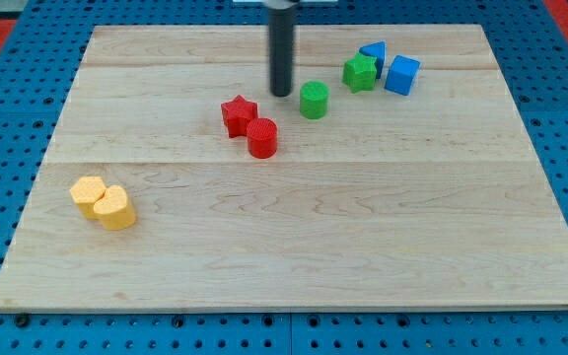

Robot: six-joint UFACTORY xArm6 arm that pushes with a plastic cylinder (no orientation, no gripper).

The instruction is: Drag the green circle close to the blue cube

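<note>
So going left to right across the wooden board point(294, 247): down in the lower left of the frame there are 2 yellow blocks touching each other, a yellow hexagon-ish block point(87, 193) and a rounder yellow block point(115, 208) just to its lower right, well away from anything that matters here. Around the upper middle there's a red star point(238, 114) with a red cylinder point(262, 137) right up against its lower right side. Then comes my tip point(281, 93), the bottom end of the dark rod, sitting just left of the green circle point(314, 100) with a small gap showing between them, so it doesn't look like it's touching yet. No fingers on this rig, just the plain rod, so there's nothing to be wide, narrow or holding anything. The green circle itself is in the upper middle of the frame, a bit right of center. Further right in the upper right area there's a cluster: a green star point(360, 72), a blue triangle-looking block point(373, 52) just behind it toward the top, and the blue cube point(401, 75) just right of the star. Progress-wise I'd say it's partway at best: the circle is near that cluster but not close to the cube, and the green star sits between them. What's left is a push toward the right, probably angled to get around the star.
</note>
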